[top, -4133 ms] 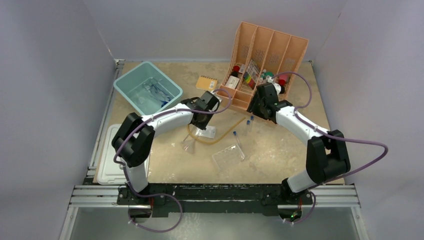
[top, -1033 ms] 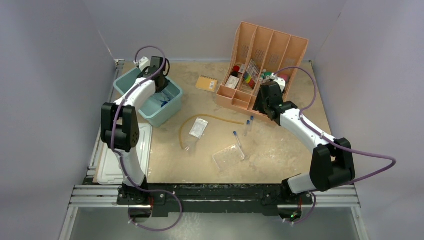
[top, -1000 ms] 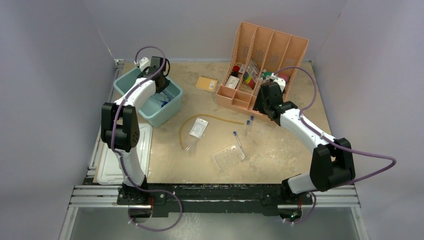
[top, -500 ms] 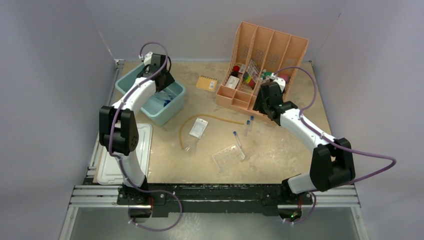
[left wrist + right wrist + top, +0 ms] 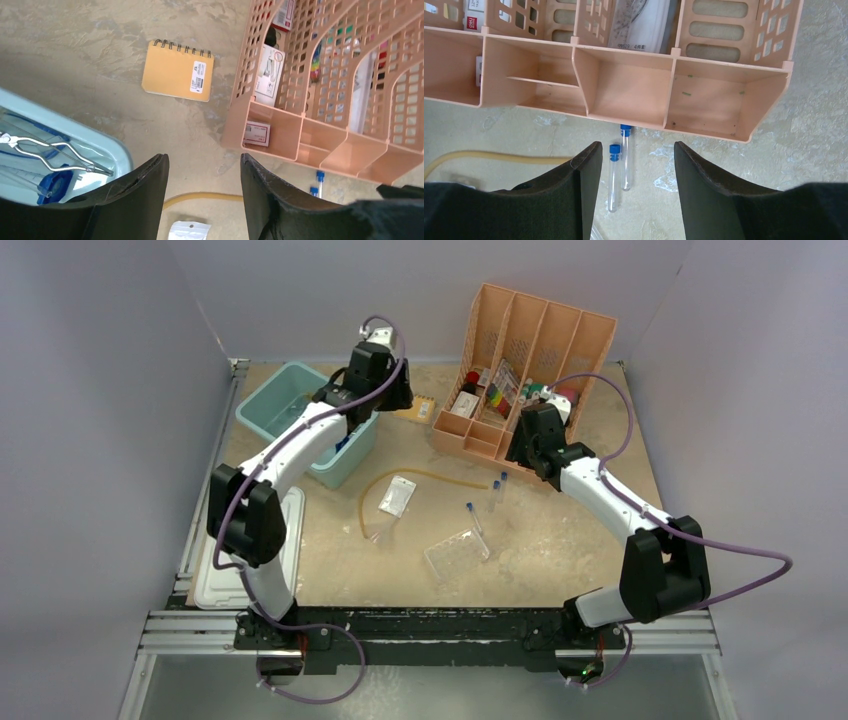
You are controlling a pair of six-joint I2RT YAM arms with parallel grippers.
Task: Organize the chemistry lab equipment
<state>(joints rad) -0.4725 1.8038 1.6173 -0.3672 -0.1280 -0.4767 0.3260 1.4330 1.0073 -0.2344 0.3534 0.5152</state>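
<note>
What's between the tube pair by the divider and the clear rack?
One more blue-capped test tube lies between the pair and the clear tube rack. Top external view shows it.

On the counter, the bin sits in the upper left of the top view, with the tongs lying inside it. Right of the bin lies the notepad, and further right, toward the upper right, stands the divider. A pair of test tubes lies side by side just below the divider's front edge. From beside them the tubing curves leftward across the middle, and the bag lies inside that curve. Lower right of the bag is a single test tube, just above the tube rack. A lid rests at the lower left edge.
</note>
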